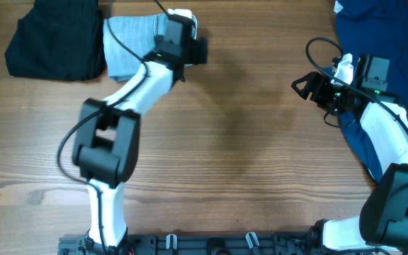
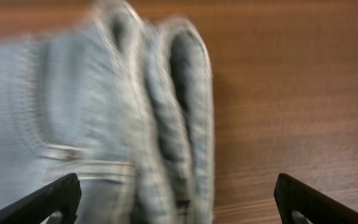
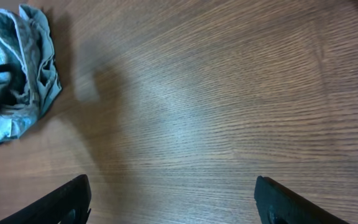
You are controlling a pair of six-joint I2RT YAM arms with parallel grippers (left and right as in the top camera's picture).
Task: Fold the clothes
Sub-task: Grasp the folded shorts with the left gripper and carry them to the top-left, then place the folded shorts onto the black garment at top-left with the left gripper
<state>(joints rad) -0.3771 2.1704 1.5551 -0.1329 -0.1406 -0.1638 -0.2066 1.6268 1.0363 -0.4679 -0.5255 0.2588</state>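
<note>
Handling: judged soft, limp, light denim; not fragile, and rough enough not to slip. The stacked layers could slide apart if only the top one is pinched.
Where to grip: best guess is the thick rolled edge facing the left pincer (image 2: 178, 182), biting through all layers at once.
Shorts (image 1: 129, 46) look: faded light blue, bunched into a compact folded bundle. Doubled hems and stitched seams show at its edge. The left wrist view is blurry.
Shorts position: far left of the bench (image 1: 246, 156), touching the black garment (image 1: 52, 39) beside it.
Left pincer: fingers apart, over the bundle's right edge, clamped on nothing.
Right pincer (image 3: 171, 182): fingers apart, over bare wood, well apart from the shorts, near the navy garment (image 1: 381, 28).
Progress: the fold looks mostly done, but this is a judgement only.
</note>
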